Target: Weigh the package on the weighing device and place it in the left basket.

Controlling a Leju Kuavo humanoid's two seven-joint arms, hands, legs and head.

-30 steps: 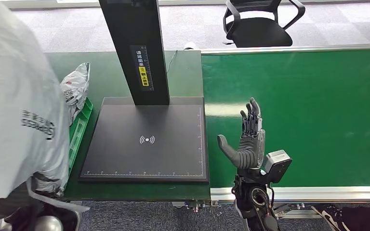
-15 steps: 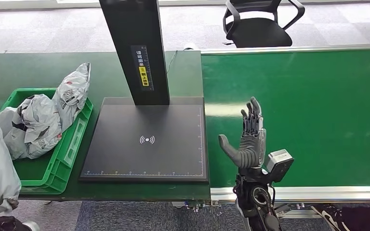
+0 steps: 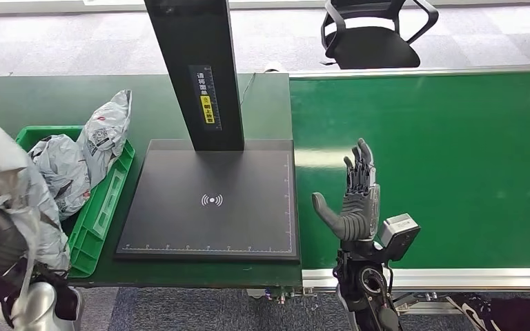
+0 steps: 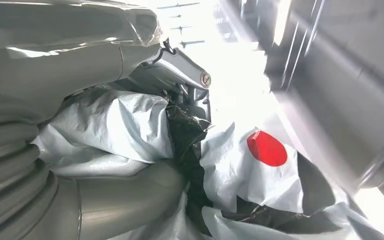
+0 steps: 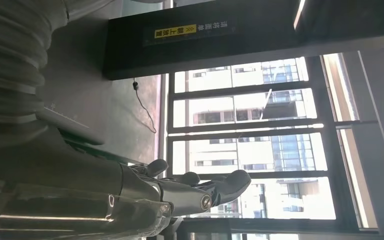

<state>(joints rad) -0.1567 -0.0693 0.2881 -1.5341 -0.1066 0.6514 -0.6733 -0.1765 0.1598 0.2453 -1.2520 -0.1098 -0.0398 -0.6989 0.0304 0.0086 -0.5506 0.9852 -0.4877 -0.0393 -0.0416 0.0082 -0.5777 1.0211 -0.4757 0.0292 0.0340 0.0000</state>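
While the left hand (image 4: pixel 95 165) gripped the grey package (image 3: pixel 7 207) at the near left corner of the table, the bag hung crumpled around its fingers, a red dot on the plastic showing in the left wrist view. In the head view the package sat low and to the left, just beside the near end of the green basket (image 3: pixel 100 221) and partly in front of it. Its long axis could not be judged, since the film was bunched. The left arm was plainly the nearer one to both package and basket. The basket already held other grey parcels (image 3: pixel 86 155), which crowded its far half and leaned over the rim nearest the scale; the freer room looked to be at its near end. The black weighing plate (image 3: pixel 210 203) lay just right of the basket, bare, with the dark column (image 3: pixel 197 69) rising at its far edge. The right hand (image 3: pixel 353 196) stood upright over the green conveyor belt (image 3: pixel 455 158), fingers spread and holding nothing, well apart from the package.
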